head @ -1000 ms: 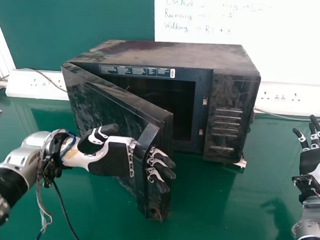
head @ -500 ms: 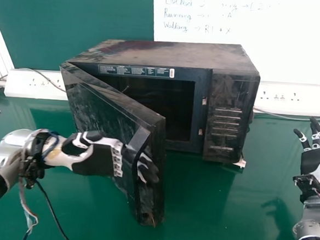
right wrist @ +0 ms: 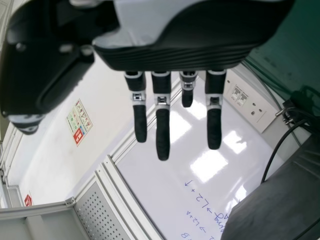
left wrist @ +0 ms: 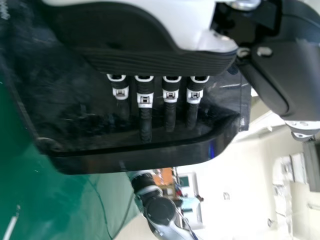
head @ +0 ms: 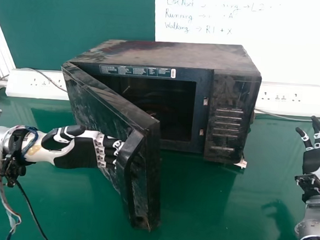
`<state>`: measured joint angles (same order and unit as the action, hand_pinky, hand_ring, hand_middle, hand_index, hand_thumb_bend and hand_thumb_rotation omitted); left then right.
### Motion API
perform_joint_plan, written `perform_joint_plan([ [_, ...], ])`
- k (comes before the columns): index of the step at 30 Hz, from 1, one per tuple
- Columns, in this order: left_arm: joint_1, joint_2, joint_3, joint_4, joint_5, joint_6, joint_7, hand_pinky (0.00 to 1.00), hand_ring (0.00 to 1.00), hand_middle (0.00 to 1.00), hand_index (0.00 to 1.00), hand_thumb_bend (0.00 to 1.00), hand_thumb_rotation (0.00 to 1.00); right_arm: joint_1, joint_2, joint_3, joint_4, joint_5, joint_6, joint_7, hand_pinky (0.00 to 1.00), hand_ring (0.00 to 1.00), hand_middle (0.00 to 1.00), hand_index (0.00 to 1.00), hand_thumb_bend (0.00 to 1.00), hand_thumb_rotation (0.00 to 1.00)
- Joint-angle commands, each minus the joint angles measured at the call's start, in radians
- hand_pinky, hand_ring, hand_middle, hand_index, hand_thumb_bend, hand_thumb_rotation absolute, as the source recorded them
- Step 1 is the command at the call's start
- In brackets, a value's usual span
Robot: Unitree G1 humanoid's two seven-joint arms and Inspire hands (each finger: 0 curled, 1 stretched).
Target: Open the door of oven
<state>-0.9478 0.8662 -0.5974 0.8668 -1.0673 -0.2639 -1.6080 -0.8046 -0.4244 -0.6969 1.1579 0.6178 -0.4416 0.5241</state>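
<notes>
A lab-like room, with a marker-written whiteboard (head: 297, 47), socket strips (head: 315, 102) and a green tabletop (head: 209, 200).

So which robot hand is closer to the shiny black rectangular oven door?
Left. The left robot hand is at the oven door, its fingers by the long black handle. The right robot hand is off to the right, away from the door.

Dusty black oven (head: 170, 55) on table (head: 214, 211), door (head: 100, 107) part-open.
</notes>
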Motion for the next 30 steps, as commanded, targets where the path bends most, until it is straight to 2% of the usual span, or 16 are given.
perform_joint_plan([
  [1, 0.010, 0.013, 0.022, 0.002, 0.011, -0.005, -0.006, 0.38, 0.43, 0.53, 0.73, 0.99, 0.79, -0.004, -0.006, 0.000, -0.008, -0.001, 0.006, -0.002, 0.64, 0.79, 0.91, 0.94, 1.00, 0.90],
  [4, 0.002, 0.016, -0.015, -0.027, 0.011, 0.022, -0.006, 0.37, 0.42, 0.53, 0.73, 0.97, 0.79, -0.005, -0.007, 0.001, -0.006, -0.003, 0.006, -0.005, 0.64, 0.79, 0.91, 0.93, 1.00, 0.90],
  [8, -0.025, 0.027, -0.085, -0.071, 0.032, 0.013, -0.006, 0.33, 0.39, 0.50, 0.71, 0.99, 0.76, -0.006, -0.009, -0.002, -0.006, 0.001, 0.009, -0.006, 0.64, 0.79, 0.91, 0.92, 1.00, 0.89],
  [11, -0.042, 0.042, -0.123, -0.119, 0.014, 0.017, -0.006, 0.31, 0.36, 0.46, 0.69, 1.00, 0.76, -0.008, -0.009, -0.002, -0.006, -0.001, 0.006, -0.011, 0.64, 0.78, 0.91, 0.92, 1.00, 0.89],
  [13, -0.054, 0.045, -0.128, -0.158, -0.009, -0.010, -0.006, 0.30, 0.35, 0.44, 0.66, 1.00, 0.77, -0.009, -0.007, -0.001, -0.007, -0.002, 0.005, -0.015, 0.64, 0.78, 0.90, 0.92, 1.00, 0.90],
  [15, -0.070, 0.032, -0.122, -0.197, -0.054, -0.001, -0.006, 0.27, 0.33, 0.45, 0.67, 1.00, 0.81, -0.012, -0.005, 0.000, -0.005, -0.002, 0.003, -0.020, 0.64, 0.78, 0.91, 0.93, 1.00, 0.90],
  [18, -0.111, -0.002, -0.150, -0.232, -0.097, 0.059, -0.006, 0.32, 0.40, 0.52, 0.70, 0.99, 0.76, -0.013, 0.000, 0.002, -0.003, -0.005, -0.003, -0.029, 0.62, 0.76, 0.90, 0.93, 1.00, 0.90],
  [19, -0.123, -0.015, -0.160, -0.246, -0.106, 0.064, -0.006, 0.35, 0.43, 0.56, 0.72, 0.98, 0.78, -0.012, 0.002, 0.001, -0.004, -0.004, -0.004, -0.028, 0.62, 0.76, 0.90, 0.92, 1.00, 0.90],
  [21, -0.161, -0.026, -0.202, -0.253, -0.084, 0.030, -0.006, 0.33, 0.41, 0.53, 0.71, 0.98, 0.81, -0.011, 0.005, -0.001, -0.006, 0.000, -0.006, -0.028, 0.62, 0.76, 0.90, 0.92, 1.00, 0.89],
  [23, -0.195, -0.028, -0.237, -0.248, -0.071, 0.028, -0.006, 0.27, 0.34, 0.46, 0.69, 1.00, 0.80, -0.012, 0.004, -0.002, -0.007, 0.002, -0.006, -0.030, 0.62, 0.76, 0.90, 0.91, 1.00, 0.90],
  [25, -0.206, -0.042, -0.236, -0.237, -0.086, 0.035, -0.006, 0.23, 0.31, 0.44, 0.70, 1.00, 0.79, -0.014, 0.004, -0.003, -0.007, 0.003, -0.003, -0.032, 0.63, 0.77, 0.90, 0.91, 1.00, 0.90],
  [30, -0.197, -0.088, -0.236, -0.197, -0.104, 0.065, -0.006, 0.29, 0.36, 0.47, 0.72, 1.00, 0.79, -0.018, 0.006, -0.008, -0.007, 0.008, -0.003, -0.033, 0.61, 0.76, 0.90, 0.91, 1.00, 0.89],
])
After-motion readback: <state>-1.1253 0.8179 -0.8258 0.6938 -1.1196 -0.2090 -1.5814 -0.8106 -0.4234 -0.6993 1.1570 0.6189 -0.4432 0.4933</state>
